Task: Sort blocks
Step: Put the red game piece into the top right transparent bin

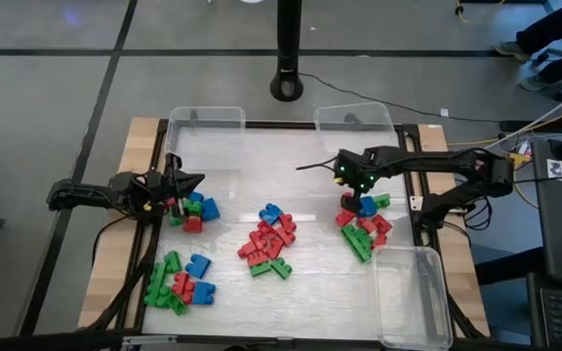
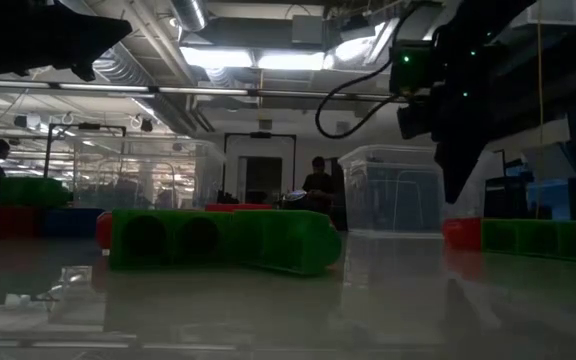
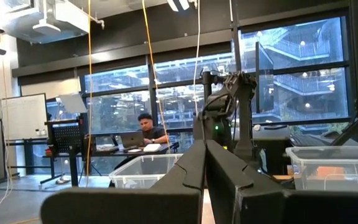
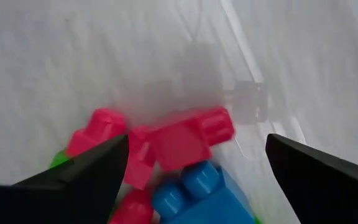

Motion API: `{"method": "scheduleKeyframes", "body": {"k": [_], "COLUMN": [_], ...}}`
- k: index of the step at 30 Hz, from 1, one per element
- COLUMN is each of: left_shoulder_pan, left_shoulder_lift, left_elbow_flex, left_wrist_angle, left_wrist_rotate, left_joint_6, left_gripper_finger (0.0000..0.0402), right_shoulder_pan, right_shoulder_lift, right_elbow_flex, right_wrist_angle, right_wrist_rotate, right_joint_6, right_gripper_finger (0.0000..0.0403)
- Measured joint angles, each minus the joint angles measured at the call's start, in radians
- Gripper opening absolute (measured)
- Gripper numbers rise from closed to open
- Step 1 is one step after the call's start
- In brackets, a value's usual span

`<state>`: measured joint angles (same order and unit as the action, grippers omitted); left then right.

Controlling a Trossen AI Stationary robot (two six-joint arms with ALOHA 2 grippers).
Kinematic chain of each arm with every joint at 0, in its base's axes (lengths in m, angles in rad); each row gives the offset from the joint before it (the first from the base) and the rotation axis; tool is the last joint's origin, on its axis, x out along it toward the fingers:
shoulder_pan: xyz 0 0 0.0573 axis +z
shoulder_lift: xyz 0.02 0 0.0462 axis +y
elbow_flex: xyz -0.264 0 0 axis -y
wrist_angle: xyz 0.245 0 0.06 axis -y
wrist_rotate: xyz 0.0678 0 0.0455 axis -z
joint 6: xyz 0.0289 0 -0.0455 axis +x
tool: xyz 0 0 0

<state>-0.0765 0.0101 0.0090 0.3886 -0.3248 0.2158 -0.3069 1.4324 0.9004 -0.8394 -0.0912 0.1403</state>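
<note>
Red, green and blue blocks [image 1: 270, 241] lie in several heaps on my tabletop [image 1: 252, 166]. My right end effector [image 1: 357, 200] hangs over the right-hand heap [image 1: 364, 229], fingers spread wide and holding nothing, a blue block [image 4: 201, 193] and red block [image 4: 188, 140] below them. Judgement: descend squarely astride one block only (neighbours crowd it). My left end effector [image 1: 185, 182] waits closed beside the left heap. Surface glossy, pale; clear bins [image 1: 413, 292] at its edges. Room beyond: a person seated at a desk.
</note>
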Motion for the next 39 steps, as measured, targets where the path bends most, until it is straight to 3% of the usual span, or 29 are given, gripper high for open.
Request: {"method": "scheduleKeyframes", "body": {"k": [23, 39], "left_shoulder_pan": [0.0, 0.001], "left_shoulder_lift": [0.0, 0.0], "left_elbow_flex": [0.0, 0.0], "left_wrist_angle": [-0.002, -0.006], "left_wrist_rotate": [0.0, -0.015], "left_joint_6": [-0.004, 0.0], "left_gripper_finger": [0.0004, 0.0004], "right_shoulder_pan": [0.0, 0.001], "right_shoulder_lift": [0.032, 0.08], "right_elbow_flex": [-0.174, -0.182], "right_wrist_angle": [0.24, 0.367], "right_wrist_rotate": [0.018, 0.07], "right_joint_6": [0.098, -0.181], "right_gripper_finger": [0.0381, 0.0381]}}
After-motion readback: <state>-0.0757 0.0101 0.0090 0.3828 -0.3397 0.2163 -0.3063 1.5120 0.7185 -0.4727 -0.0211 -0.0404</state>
